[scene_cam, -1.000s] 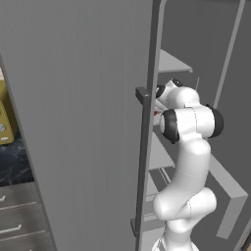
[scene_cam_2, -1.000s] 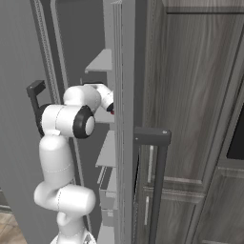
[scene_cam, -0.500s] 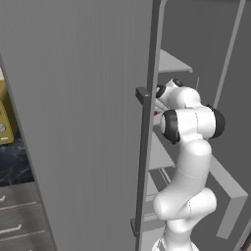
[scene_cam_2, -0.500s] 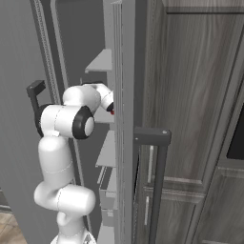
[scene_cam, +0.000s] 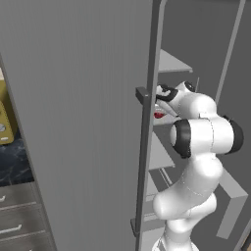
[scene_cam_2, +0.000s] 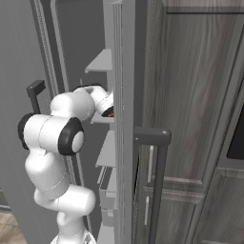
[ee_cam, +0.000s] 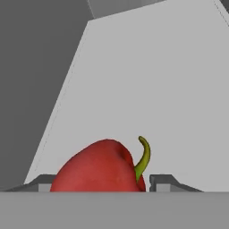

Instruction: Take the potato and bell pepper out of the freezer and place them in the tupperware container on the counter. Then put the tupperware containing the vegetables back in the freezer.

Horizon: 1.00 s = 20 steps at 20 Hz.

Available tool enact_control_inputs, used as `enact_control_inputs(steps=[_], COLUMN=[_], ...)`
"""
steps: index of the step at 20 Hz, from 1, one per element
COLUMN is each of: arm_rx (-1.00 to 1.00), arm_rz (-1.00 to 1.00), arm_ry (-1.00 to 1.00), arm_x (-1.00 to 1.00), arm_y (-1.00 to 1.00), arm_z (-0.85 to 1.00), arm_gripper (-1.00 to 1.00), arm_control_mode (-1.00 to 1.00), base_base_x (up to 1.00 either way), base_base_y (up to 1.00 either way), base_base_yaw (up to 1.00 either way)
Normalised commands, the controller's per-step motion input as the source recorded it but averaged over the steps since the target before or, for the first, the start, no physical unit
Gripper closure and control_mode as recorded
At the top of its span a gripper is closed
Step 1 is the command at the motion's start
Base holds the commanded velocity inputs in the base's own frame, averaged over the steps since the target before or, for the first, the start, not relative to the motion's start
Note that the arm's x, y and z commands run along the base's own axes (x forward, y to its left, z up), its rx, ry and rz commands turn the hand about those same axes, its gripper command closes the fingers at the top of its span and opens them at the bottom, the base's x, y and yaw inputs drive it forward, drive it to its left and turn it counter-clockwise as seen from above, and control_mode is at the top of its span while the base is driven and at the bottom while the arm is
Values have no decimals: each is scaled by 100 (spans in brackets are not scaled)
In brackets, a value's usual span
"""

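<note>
Hand view: the gripper (ee_cam: 100,185) sits low over a pale grey shelf (ee_cam: 170,98) inside the freezer (scene_cam: 78,122), with the red bell pepper (ee_cam: 99,167) directly between its 2 fingertips (ee_cam: 163,182), one tip on each side. The jaws stand partly closed around the pepper; whether they actually press on it cannot be told. The pepper's green stem curves up toward the right fingertip. Ahead of the gripper the shelf runs open and bare to the back wall; to its left a dark side wall bounds the space. Base views: the arm reaches past the open door's edge and its bar handle (scene_cam: 143,147), the red pepper (scene_cam: 158,115) showing just beside the wrist.
</note>
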Motion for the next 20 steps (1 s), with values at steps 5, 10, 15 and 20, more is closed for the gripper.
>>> enact_control_inputs(steps=[5,10,15,20], arm_rx=[-7,-11,-12,-8], arm_rz=[0,0,0,0], arm_ry=[-6,0,7,1], arm_x=[-96,-89,-88,-99], arm_y=[0,0,0,-1], arm_z=[54,62,78,64], arm_gripper=[100,100,100,100], arm_control_mode=[-100,-100,-100,-100], base_base_x=[0,0,0,0], base_base_y=[0,0,0,0], base_base_yaw=[0,0,0,0])
